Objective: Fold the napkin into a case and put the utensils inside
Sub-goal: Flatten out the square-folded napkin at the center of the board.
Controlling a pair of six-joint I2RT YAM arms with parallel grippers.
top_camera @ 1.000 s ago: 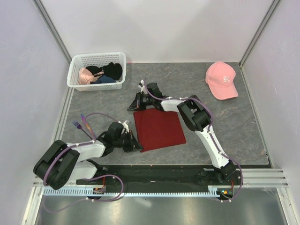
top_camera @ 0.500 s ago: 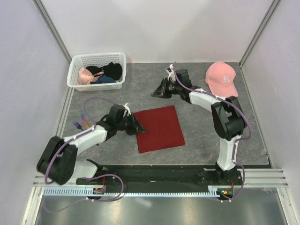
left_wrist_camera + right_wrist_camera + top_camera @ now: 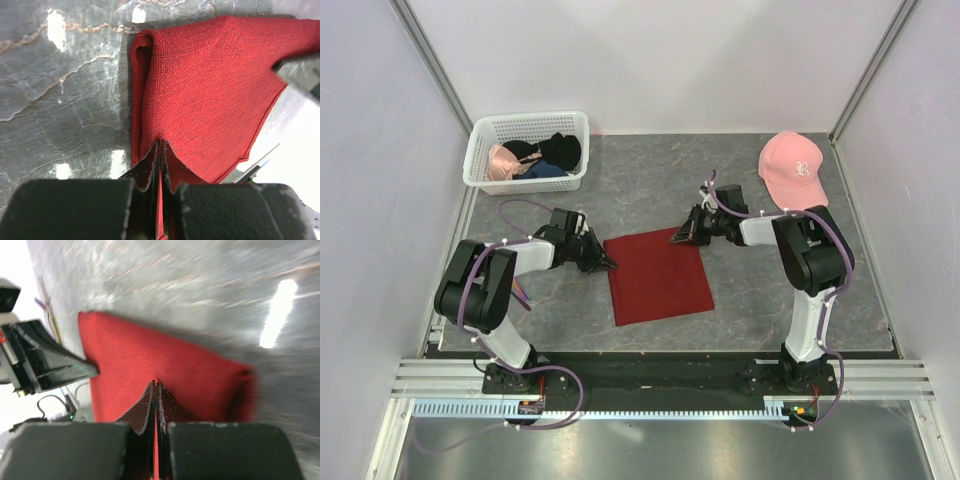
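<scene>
Tabletop (image 3: 650, 180) grey marbled, glossy glare spots; white walls (image 3: 650, 60); napkin (image 3: 658, 280) lying centre.

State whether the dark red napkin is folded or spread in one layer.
Folded: the napkin shows a doubled, looped edge at its corner in the left wrist view.

One red napkin (image 3: 658, 278), one white basket (image 3: 478, 152), one pink cap (image 3: 792, 172).
</scene>
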